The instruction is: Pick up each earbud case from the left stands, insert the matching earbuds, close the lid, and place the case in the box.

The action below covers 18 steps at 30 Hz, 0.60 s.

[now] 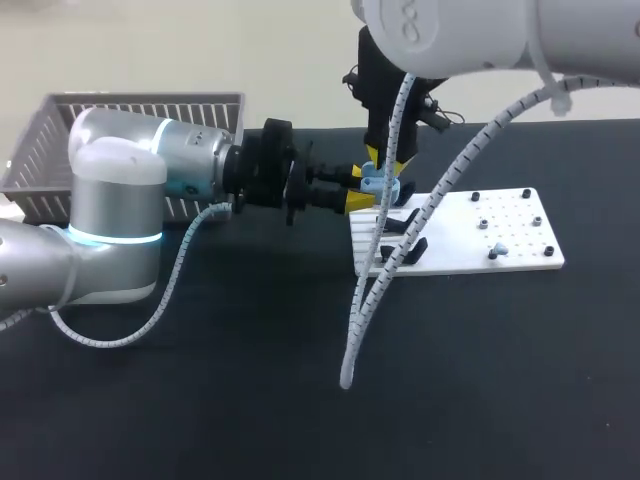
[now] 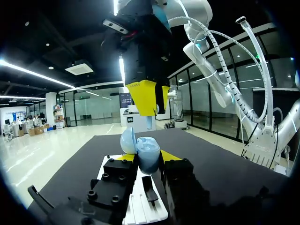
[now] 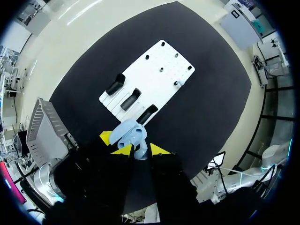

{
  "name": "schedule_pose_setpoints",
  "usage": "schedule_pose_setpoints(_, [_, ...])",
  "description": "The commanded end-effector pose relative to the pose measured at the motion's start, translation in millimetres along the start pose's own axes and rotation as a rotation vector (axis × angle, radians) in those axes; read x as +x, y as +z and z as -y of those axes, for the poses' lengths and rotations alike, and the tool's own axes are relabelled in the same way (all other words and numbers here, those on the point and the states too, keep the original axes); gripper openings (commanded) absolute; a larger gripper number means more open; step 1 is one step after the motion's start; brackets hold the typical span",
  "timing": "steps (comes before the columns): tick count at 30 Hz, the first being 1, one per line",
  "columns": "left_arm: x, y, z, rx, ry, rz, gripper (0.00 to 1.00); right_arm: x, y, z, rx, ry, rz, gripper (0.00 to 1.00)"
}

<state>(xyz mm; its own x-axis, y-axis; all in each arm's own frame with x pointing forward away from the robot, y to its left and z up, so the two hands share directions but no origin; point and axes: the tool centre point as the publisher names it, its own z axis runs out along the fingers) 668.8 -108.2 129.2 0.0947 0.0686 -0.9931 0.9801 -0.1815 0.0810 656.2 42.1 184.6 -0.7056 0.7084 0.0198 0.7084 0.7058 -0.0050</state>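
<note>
Over a black table [image 1: 250,400], left fingers [image 2: 169,155] clench an open pale-blue plastic earbud case [image 2: 148,157]; right fingers [image 2: 142,96], just above it, pinch a pale-blue earbud [image 2: 149,123] near a white perforated plate [image 1: 510,235].

A black tabletop [image 1: 250,380] spreads across the whole view. On it, right of the middle, a white rectangular plate [image 1: 515,262] lies flat, its right half dotted with rows of small holes and a few small dark studs [image 1: 537,222] standing well apart
</note>
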Motion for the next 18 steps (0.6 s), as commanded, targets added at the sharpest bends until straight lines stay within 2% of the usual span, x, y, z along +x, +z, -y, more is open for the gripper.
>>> schedule_pose_setpoints(1, [0.8,0.0,0.3,-0.002,0.002,0.002,0.0,-4.2,2.1,0.2,-0.002,0.006,0.0,0.0])
schedule_pose_setpoints(18, [0.8,0.0,0.3,-0.002,0.002,0.002,0.0,-6.1,10.6,-3.7,0.003,0.03,-0.035,0.0])
